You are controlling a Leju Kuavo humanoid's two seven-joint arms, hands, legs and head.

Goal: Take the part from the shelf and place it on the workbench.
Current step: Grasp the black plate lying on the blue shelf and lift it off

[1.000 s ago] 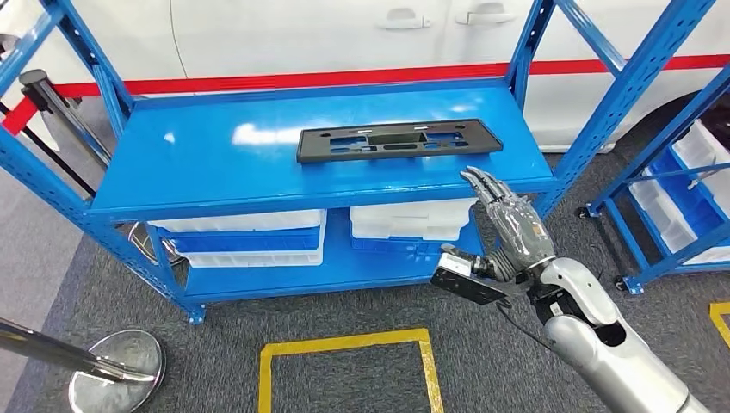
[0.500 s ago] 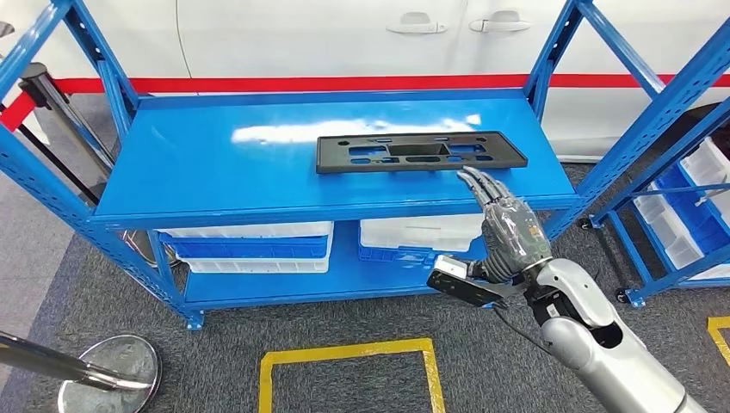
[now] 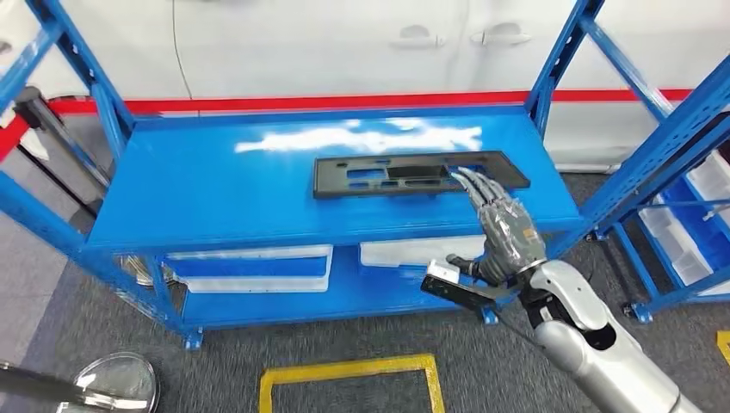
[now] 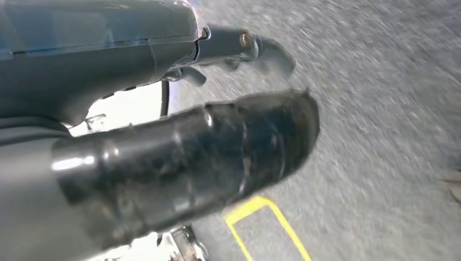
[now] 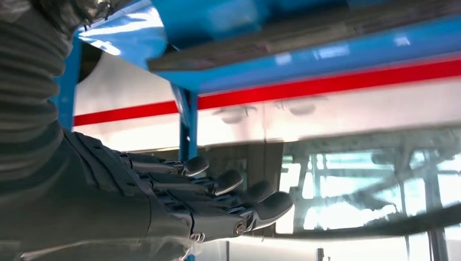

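The part (image 3: 392, 175) is a flat black plate with cut-outs, lying on the top board of the blue shelf (image 3: 215, 185), right of its middle. My right hand (image 3: 504, 231) reaches up from the shelf's front edge with its fingers (image 3: 472, 182) stretched out and apart, their tips over the plate's right portion. It holds nothing. The right wrist view has the same straight fingers (image 5: 217, 190) under a blue shelf edge (image 5: 304, 60). My left hand (image 4: 179, 157) hangs over grey carpet, its fingers straight, with nothing in it.
White bins (image 3: 258, 267) sit on the lower board. Blue uprights (image 3: 559, 60) frame the shelf, and a second blue rack (image 3: 689, 198) stands at the right. A white car (image 3: 344, 43) is behind. A yellow floor square (image 3: 344, 379) and a stanchion base (image 3: 116, 383) lie in front.
The head view has shifted closer to the shelf. My right hand has risen and moved forward, from having its fingertips just in front of the plate to having them over the plate's right end.
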